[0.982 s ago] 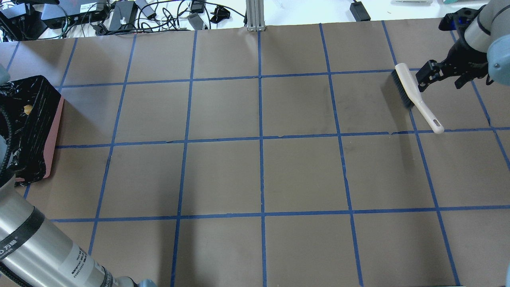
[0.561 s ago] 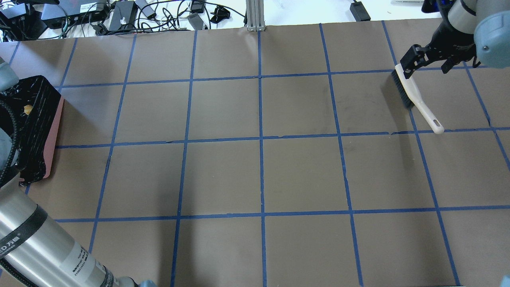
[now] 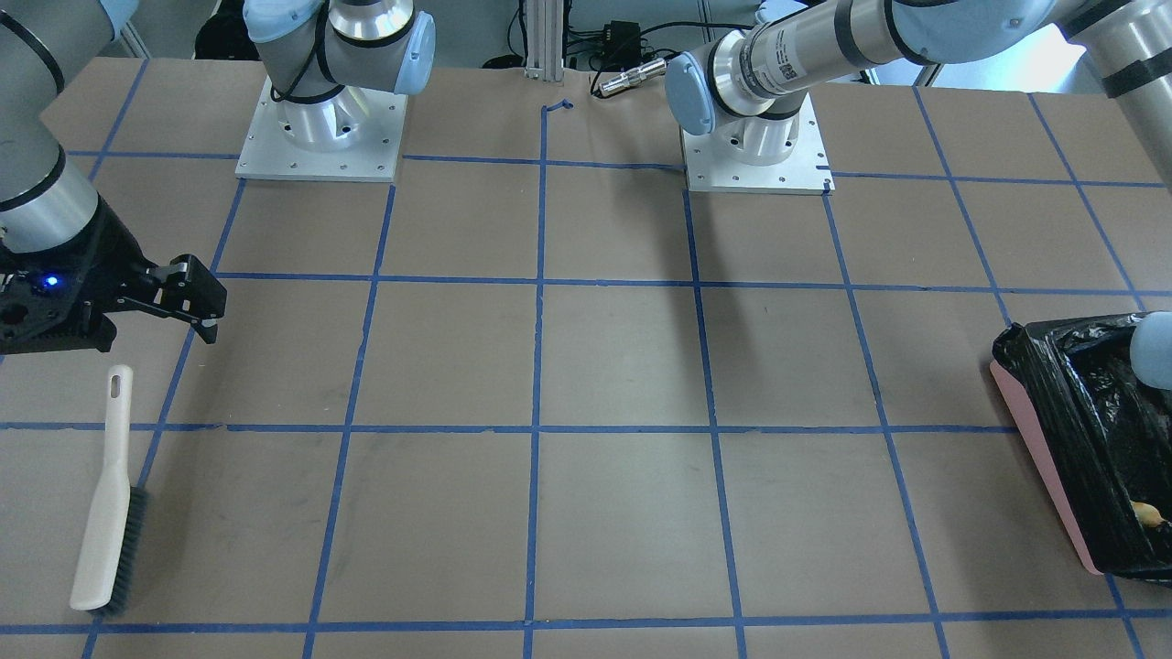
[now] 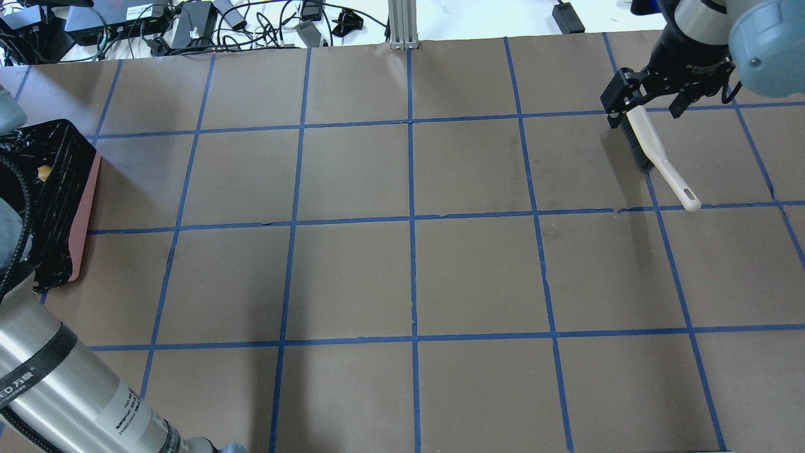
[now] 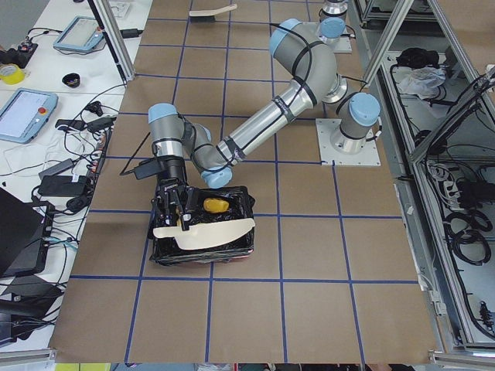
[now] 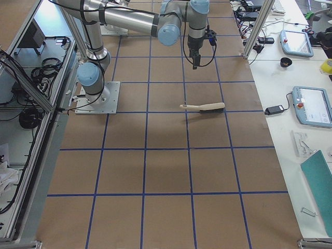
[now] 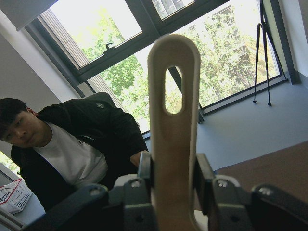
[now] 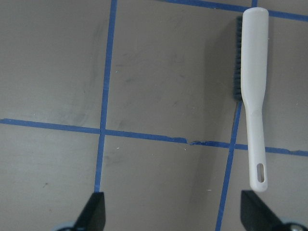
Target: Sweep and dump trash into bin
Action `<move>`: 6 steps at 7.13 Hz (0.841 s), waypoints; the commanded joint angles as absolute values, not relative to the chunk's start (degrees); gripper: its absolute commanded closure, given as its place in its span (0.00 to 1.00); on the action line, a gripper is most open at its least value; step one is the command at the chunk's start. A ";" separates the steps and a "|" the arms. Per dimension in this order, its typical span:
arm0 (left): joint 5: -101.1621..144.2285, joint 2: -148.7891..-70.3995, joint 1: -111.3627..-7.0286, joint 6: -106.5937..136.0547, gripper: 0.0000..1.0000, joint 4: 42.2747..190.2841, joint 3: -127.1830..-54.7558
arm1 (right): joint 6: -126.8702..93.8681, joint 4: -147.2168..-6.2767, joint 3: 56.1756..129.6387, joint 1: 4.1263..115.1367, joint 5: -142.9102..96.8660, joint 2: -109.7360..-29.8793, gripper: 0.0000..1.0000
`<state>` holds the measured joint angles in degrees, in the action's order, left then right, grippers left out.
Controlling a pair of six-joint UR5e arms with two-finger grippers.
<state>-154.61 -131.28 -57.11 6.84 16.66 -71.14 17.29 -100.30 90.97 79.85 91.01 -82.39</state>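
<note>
One second on, the right gripper [image 3: 197,297], wide open and empty, has pulled up and away from the brush [image 4: 648,141], which lies flat on the table [image 4: 352,277]. The left gripper [image 5: 172,202] clamps the dustpan [image 5: 205,232] handle, with the pan tipped over the bin [image 3: 1039,448]. Trash [image 5: 215,205] lies inside, so sweeping looks finished.

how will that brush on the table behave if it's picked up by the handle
Probably stiff: the brush looks like one pale plastic piece, back and handle. Likely light, being slim. Long and lying flat, it should slide or pivot when pushed, not roll.
</note>
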 commanded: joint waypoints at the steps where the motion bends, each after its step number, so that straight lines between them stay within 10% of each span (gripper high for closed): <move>1: -154.60 -131.65 -57.22 6.86 1.00 17.21 -70.25 | 17.23 -96.44 90.97 79.98 92.01 -83.14 0.00; 6: -146.92 -127.54 -57.92 3.54 1.00 31.01 -64.95 | 13.18 -92.90 90.79 84.01 88.33 -86.64 0.00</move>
<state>-151.43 -128.92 -57.60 5.54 27.66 -65.95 13.47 -93.74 90.83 82.40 87.68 -84.78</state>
